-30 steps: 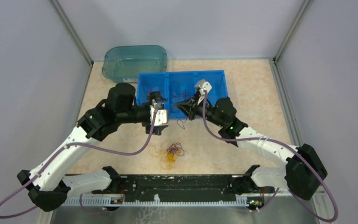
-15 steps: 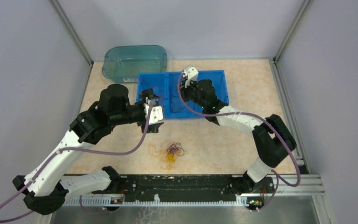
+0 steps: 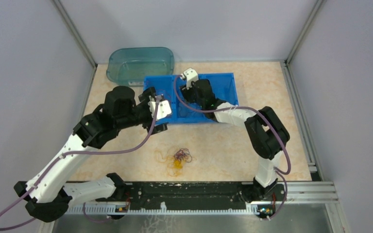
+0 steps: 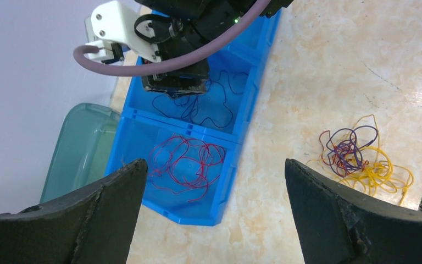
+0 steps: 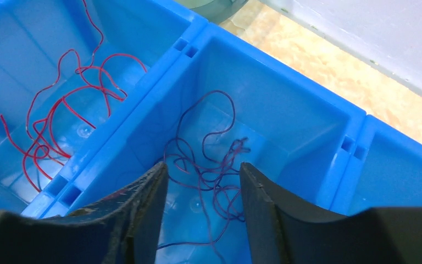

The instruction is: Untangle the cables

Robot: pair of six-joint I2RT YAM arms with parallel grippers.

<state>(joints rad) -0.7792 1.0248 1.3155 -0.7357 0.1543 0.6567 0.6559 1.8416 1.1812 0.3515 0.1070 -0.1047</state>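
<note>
The left gripper [image 4: 214,170] hangs wide open before the bin [image 5: 286,71]. Red cables [image 4: 184,162] lie sorted in its left compartment and purple cables [image 5: 209,159] in the middle one, under the right gripper [image 5: 203,168], whose jaws stand apart, holding nothing. A yellow-and-purple clump [image 4: 357,159] lies tangled on the table [image 4: 318,66], so roughly half seems left.

The dark purple cables [image 4: 206,107] are partly covered by the right gripper [image 4: 176,85], and the teal tub [image 4: 82,143] is cut off by a left finger [image 4: 88,220]. From above, strands inside the blue bin [image 3: 223,85] can be made out only faintly.
</note>
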